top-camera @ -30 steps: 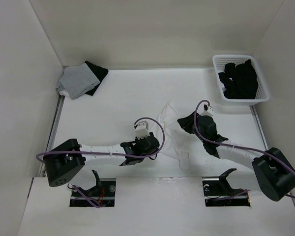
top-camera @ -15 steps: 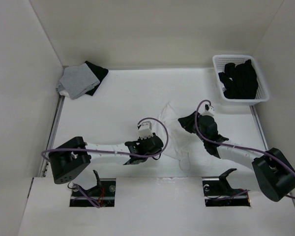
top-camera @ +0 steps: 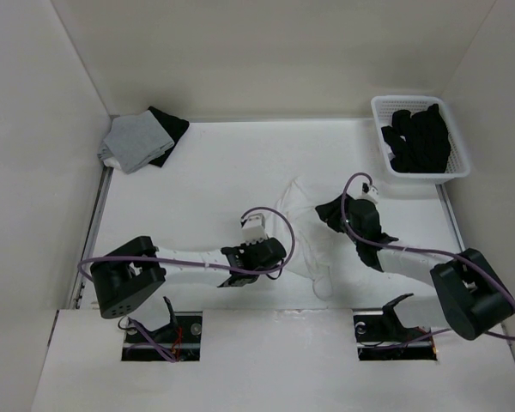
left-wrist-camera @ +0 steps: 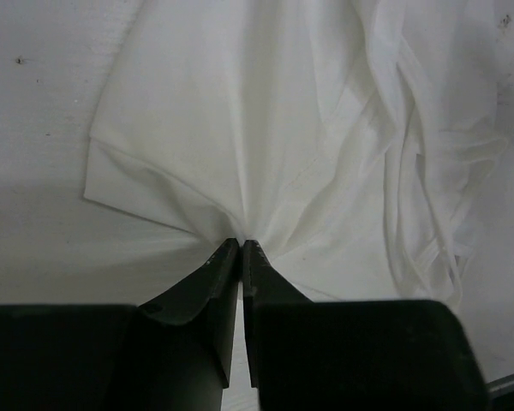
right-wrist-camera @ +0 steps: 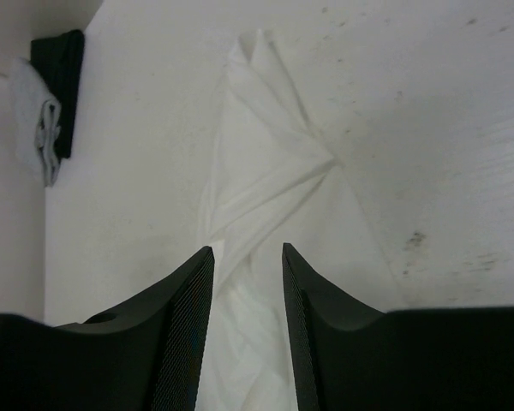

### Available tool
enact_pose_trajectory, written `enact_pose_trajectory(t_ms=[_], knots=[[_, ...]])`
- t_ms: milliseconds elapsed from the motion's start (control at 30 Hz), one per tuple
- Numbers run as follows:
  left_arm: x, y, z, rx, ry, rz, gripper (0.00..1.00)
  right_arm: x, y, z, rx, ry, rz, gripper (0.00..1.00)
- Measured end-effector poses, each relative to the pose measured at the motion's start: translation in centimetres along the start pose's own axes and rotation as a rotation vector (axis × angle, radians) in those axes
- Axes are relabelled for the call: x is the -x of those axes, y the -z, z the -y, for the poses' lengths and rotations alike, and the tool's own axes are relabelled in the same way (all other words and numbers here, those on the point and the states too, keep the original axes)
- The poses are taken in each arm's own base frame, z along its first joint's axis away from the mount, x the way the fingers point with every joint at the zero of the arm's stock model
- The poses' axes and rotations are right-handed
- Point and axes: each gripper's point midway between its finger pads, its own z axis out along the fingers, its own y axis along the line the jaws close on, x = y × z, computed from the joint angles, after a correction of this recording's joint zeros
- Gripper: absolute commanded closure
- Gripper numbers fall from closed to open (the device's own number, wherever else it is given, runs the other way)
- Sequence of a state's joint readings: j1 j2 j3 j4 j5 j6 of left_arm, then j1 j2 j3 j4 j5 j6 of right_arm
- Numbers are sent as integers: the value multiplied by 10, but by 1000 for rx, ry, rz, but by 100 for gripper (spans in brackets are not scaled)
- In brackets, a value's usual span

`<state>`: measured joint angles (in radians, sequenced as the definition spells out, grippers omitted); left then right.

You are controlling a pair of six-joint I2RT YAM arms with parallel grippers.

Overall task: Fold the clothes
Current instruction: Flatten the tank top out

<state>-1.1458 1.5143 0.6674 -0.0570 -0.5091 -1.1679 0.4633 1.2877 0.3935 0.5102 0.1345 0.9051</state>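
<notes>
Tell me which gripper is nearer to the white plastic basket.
Right. The right gripper is near-left of the basket; the left gripper, pinching the thin white garment, lies farther left.

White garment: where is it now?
Top view: white garment lies centrally between the left end effector, pinching its edge, and the right end effector.

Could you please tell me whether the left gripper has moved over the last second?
Yes: the left gripper has lowered slightly onto the edge of the white garment, which it pinches.
</notes>
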Motion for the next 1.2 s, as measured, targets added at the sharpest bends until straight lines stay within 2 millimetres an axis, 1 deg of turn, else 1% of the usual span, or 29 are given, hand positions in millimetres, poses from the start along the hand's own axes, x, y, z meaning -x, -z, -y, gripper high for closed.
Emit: enact_pose_trajectory(t_ms=[67, 133, 200, 267, 367, 467, 500, 633, 667, 767, 900, 1100, 1200], knots=[[2, 2, 1, -7, 5, 5, 97, 1, -5, 13, -40, -5, -1, 58], [7, 9, 0, -25, 18, 19, 98, 1, -17, 37, -117, -9, -12, 59], [12, 17, -1, -46, 32, 33, 98, 1, -25, 48, -154, -7, -20, 60], [17, 25, -4, -68, 54, 49, 98, 3, -40, 53, -178, -5, -28, 60], [23, 32, -12, -84, 89, 64, 98, 6, -55, 50, -180, 0, -35, 61], [27, 30, -24, -81, 121, 73, 98, 8, -65, 43, -161, 2, -44, 67], [26, 28, -29, -73, 127, 72, 98, 7, -66, 42, -160, 2, -48, 67], [24, 23, -38, -72, 153, 58, 98, -3, -72, 44, -145, 0, -88, 66], [24, 22, -38, -74, 156, 57, 98, -8, -74, 45, -138, -4, -100, 66], [23, 21, -38, -85, 171, 49, 98, -9, -76, 41, -114, -11, -109, 70], [23, 21, -35, -102, 180, 42, 98, -10, -76, 40, -102, -15, -120, 83], [25, 21, -34, -108, 186, 43, 98, -9, -76, 39, -96, -16, -110, 96], [29, 21, -34, -107, 197, 51, 98, -4, -71, 40, -104, -14, -86, 98]])
